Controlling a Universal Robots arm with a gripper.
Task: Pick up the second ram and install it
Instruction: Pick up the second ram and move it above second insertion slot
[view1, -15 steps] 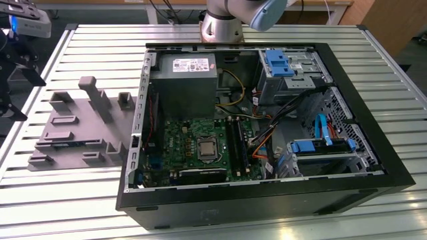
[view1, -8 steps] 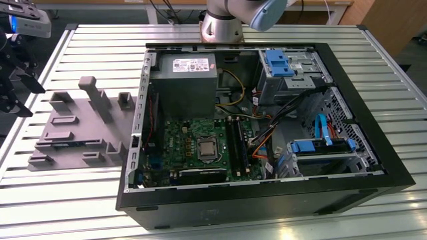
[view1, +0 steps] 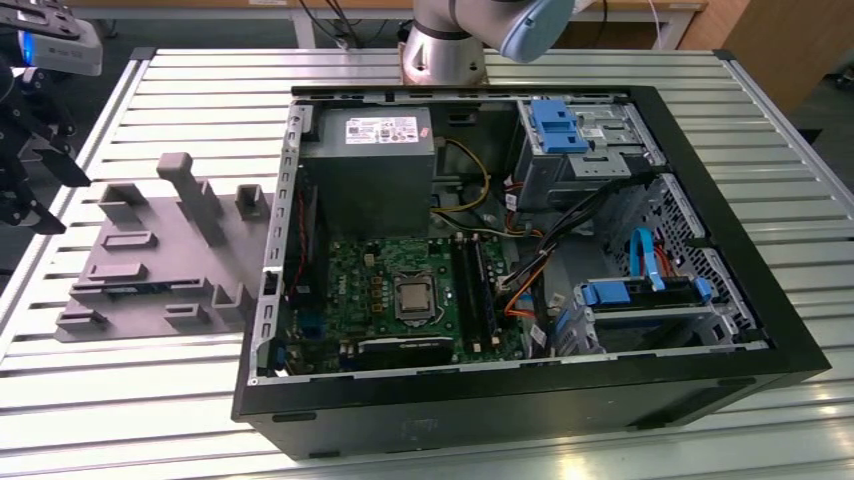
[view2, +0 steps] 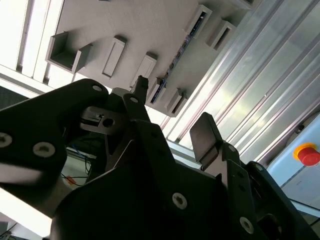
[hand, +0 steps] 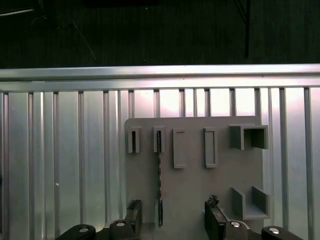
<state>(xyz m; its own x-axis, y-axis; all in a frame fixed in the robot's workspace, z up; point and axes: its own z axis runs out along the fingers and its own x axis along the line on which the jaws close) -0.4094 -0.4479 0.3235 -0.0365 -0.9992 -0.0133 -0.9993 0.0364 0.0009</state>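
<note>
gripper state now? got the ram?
Gripper: open, holding nothing; the second ram sits in the grey holder tray.

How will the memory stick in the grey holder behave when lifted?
The second ram looks thin and flat, so probably light and stiff. Standing on edge in the holder tray, it might tilt or bind if pulled crookedly.

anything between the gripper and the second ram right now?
Nothing. In the first wrist view the open gripper hangs clear of the second ram, which stands on edge in the grey holder tray; only air between.
</note>
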